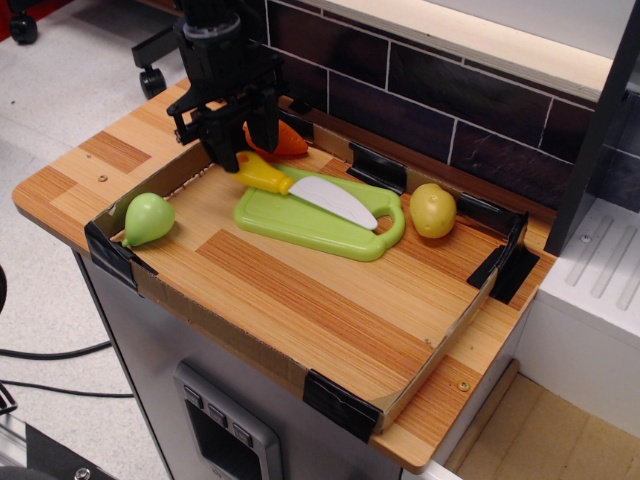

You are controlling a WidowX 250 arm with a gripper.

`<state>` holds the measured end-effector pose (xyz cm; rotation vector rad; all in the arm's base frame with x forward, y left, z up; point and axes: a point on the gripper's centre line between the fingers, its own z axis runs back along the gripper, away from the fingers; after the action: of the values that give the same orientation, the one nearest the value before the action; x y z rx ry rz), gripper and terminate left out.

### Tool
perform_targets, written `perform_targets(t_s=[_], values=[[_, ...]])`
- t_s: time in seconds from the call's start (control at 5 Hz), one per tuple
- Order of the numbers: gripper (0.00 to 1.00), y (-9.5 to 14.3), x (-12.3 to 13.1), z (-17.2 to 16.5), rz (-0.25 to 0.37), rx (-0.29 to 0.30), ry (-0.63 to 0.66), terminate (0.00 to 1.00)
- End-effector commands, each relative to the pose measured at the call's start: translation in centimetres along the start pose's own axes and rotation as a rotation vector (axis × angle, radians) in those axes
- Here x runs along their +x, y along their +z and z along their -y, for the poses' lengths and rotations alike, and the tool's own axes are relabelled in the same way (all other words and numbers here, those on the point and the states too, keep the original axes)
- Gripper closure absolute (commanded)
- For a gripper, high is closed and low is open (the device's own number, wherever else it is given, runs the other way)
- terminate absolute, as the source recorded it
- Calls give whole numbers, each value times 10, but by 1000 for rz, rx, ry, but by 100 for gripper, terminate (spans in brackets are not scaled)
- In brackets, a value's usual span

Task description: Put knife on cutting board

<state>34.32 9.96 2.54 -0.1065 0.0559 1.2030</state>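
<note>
Knife [305, 190] lies on cutting board [310, 222], potato [432, 210] beside.

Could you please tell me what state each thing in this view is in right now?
knife: lying flat, blade on the board, handle over its edge
cutting board: flat on the table, knife on it
pincer: at the knife handle, grip unclear
green pear: lying untouched
yellow fruit: resting beside the board

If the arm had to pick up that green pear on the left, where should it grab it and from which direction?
Probably from straight above, closing across the fat round belly of the pear. It lies on its side near the box's left corner, with low cardboard walls close behind and beside it, so a sideways approach looks blocked. The narrow stem end would likely slip; the wide middle gives the fingers more to hold.
</note>
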Motion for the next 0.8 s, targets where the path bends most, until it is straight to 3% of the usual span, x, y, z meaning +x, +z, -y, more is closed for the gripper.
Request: perform_targets(t_s=[0.0, 0.2, 0.6], values=[[0, 28, 6, -1, 49, -99, -60, 0], [0, 48, -3, 0, 31, -149, -68, 0], [0, 103, -18, 6, 18, -178, -39, 0]])
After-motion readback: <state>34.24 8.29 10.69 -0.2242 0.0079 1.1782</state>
